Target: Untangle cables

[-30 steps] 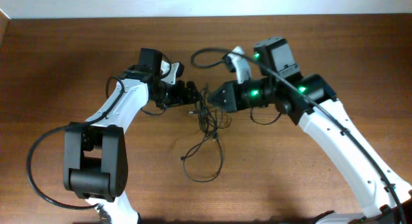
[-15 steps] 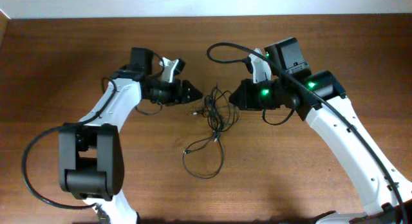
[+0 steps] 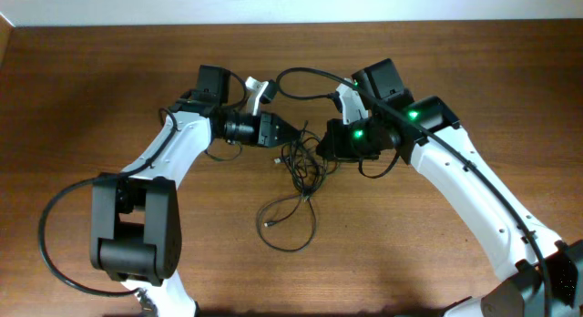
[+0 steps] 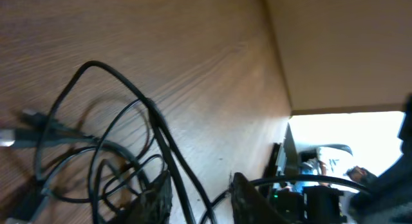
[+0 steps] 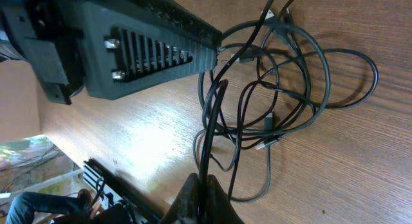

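Note:
The cables (image 3: 301,166) lie as a thin black tangle at the table's centre, and one loose loop (image 3: 293,230) trails toward the front. In the right wrist view the cable tangle (image 5: 283,76) spreads over the wood. My right gripper (image 5: 201,177) is shut on one strand that rises from the tangle. It sits at the tangle's right side (image 3: 321,146). My left gripper (image 3: 290,135) is at the tangle's upper left. In the left wrist view its gripper (image 4: 201,176) stands open, with two cable strands (image 4: 168,147) running between the dark fingers (image 4: 154,198).
A thick black arm cable (image 3: 301,73) arcs above the two wrists. Another thick cable (image 3: 50,230) loops by the left arm's base. The table's far edge meets a pale wall (image 3: 291,5). Bare wood (image 3: 383,253) surrounds the tangle.
The left gripper has moved right onto the tangle and its jaws have narrowed around strands. The right gripper pulled away to the right with its strand, then came back left toward the tangle.

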`<state>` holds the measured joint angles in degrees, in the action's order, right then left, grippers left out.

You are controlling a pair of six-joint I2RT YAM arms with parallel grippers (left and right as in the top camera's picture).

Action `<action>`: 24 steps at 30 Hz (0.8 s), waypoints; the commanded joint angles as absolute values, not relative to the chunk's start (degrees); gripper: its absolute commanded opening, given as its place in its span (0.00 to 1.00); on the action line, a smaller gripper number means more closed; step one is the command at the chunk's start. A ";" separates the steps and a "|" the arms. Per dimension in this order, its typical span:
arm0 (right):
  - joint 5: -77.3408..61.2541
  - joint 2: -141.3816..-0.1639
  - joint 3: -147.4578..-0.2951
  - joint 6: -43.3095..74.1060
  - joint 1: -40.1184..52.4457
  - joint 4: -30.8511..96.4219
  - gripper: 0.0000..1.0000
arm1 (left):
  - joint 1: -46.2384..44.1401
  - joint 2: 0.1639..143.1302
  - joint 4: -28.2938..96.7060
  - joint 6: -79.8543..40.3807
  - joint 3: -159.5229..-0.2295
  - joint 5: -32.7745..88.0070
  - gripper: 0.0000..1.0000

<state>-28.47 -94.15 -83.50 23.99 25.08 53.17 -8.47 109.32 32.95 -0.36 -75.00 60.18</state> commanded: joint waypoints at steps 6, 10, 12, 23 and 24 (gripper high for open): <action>-31.81 -94.00 -84.20 23.83 24.99 53.25 0.04 | -8.49 109.62 34.72 -3.90 -75.79 41.87 0.03; -35.18 -93.58 -84.25 23.81 24.99 51.83 0.04 | -8.47 109.62 36.01 -10.20 -75.79 30.46 0.00; -35.57 -92.16 -85.12 23.81 24.99 51.42 0.04 | -8.47 109.62 38.06 -19.03 -75.79 19.18 0.00; -23.05 -76.40 -100.42 16.45 24.99 51.22 0.04 | -8.47 109.62 38.87 -21.89 -75.79 13.67 0.00; -19.27 -74.48 -100.42 16.45 25.02 50.57 0.04 | -8.47 109.62 38.87 -21.87 -75.79 13.65 0.00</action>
<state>-28.71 -78.96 -98.63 18.02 25.08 51.77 -8.58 109.32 38.65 -21.08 -75.00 15.57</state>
